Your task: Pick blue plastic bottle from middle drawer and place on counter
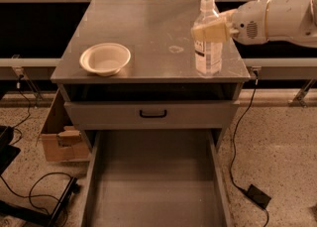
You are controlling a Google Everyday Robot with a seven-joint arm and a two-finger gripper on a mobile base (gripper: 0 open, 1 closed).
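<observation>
The gripper (212,30) comes in from the upper right of the frame, its fingers clamped on the bottle's upper body. The bottle stands upright, long axis vertical, over the right front part of the counter (148,28), well clear of the drawer (153,186) at lower centre. Its base sits at or just above the surface, near the front edge; I cannot tell whether it touches, so the release likely depends on that gap.

One gripper (212,31) is clasping one blue plastic bottle (208,55) at one counter (148,28)'s right side, one bowl (105,58) is sitting there, and one middle drawer (153,181) is standing open.
</observation>
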